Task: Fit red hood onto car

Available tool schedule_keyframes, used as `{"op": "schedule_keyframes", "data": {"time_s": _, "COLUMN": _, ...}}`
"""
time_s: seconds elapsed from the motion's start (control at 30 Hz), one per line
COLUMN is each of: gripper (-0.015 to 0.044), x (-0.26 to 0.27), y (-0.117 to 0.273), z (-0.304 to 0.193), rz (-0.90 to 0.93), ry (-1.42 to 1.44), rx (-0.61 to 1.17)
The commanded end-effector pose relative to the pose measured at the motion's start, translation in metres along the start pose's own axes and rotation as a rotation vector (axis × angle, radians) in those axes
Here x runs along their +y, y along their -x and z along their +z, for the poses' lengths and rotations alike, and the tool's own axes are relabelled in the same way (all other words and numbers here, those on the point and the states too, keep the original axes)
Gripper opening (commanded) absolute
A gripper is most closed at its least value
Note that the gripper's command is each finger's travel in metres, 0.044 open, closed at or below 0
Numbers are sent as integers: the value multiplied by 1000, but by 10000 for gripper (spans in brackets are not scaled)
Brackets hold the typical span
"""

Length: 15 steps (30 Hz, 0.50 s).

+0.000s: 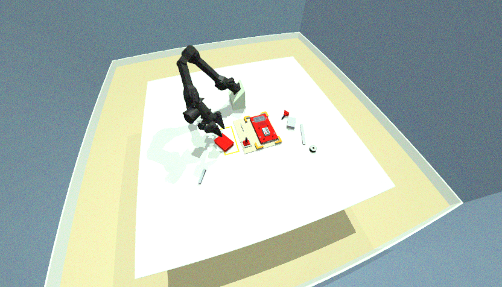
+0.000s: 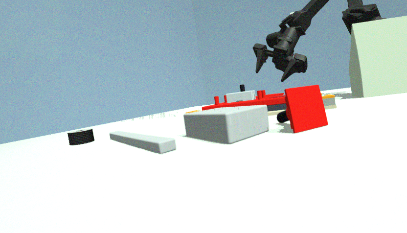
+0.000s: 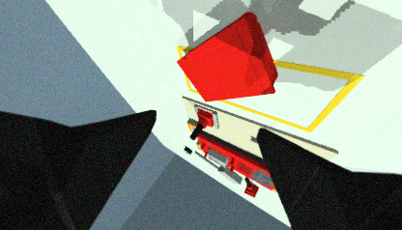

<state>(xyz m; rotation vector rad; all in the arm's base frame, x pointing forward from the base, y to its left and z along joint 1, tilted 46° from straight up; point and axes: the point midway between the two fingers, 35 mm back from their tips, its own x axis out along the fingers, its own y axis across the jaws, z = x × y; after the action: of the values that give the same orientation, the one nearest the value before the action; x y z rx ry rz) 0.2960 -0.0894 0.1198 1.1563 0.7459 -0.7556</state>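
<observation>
Blue-grey walls surround a pale yellow surface with a raised rim, and a large white sheet (image 1: 259, 202) (image 2: 192, 194) covers most of it. A black robot arm (image 1: 187, 80) (image 2: 318, 2) reaches over the sheet. Its gripper (image 1: 222, 132) (image 2: 269, 77) (image 3: 208, 124) is spread wide, with nothing between the fingers.

The task's loose part, the red hood (image 1: 224, 142) (image 3: 224, 66), lies apart from the car, partly over a yellow outline (image 1: 232, 153) (image 3: 333, 105) marked on the sheet. In the top view it is just beyond the fingertips; whether it lies fully level is hard to tell.

To one side, the red chassis (image 1: 271, 135) (image 2: 239, 104) (image 3: 263, 166) sits between orange corner pieces (image 1: 278, 140) of the jig. The grey engine block (image 1: 265, 131) (image 2: 240, 96) (image 3: 217, 158) is in place on the deck, and short red pegs (image 2: 216, 100) stand around it, uncovered.

So the car is ready, but the hood is not on it. Picking up the hood, carrying it across, lining up its four holes with the pegs, seating it flat and backing away all appear to remain — in effect, the whole fitting job.
</observation>
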Motion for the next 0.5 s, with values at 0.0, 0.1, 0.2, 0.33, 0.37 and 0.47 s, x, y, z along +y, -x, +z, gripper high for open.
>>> {"op": "schedule_keyframes", "data": {"time_s": 0.0, "gripper": 440, "x": 1, "y": -8, "z": 0, "rz": -149, "ry": 378, "rx": -34}}
{"op": "schedule_keyframes", "data": {"time_s": 0.1, "gripper": 440, "x": 2, "y": -12, "z": -1, "rz": -276, "ry": 689, "rx": -35}}
{"op": "schedule_keyframes", "data": {"time_s": 0.2, "gripper": 440, "x": 5, "y": -16, "z": -3, "rz": -406, "ry": 1008, "rx": -16}}
{"op": "schedule_keyframes", "data": {"time_s": 0.33, "gripper": 440, "x": 12, "y": -17, "z": -5, "rz": -588, "ry": 1440, "rx": 43}}
{"op": "schedule_keyframes", "data": {"time_s": 0.37, "gripper": 440, "x": 14, "y": -18, "z": -6, "rz": -635, "ry": 1548, "rx": 64}}
{"op": "schedule_keyframes", "data": {"time_s": 0.47, "gripper": 440, "x": 24, "y": -17, "z": -9, "rz": -781, "ry": 1872, "rx": 141}}
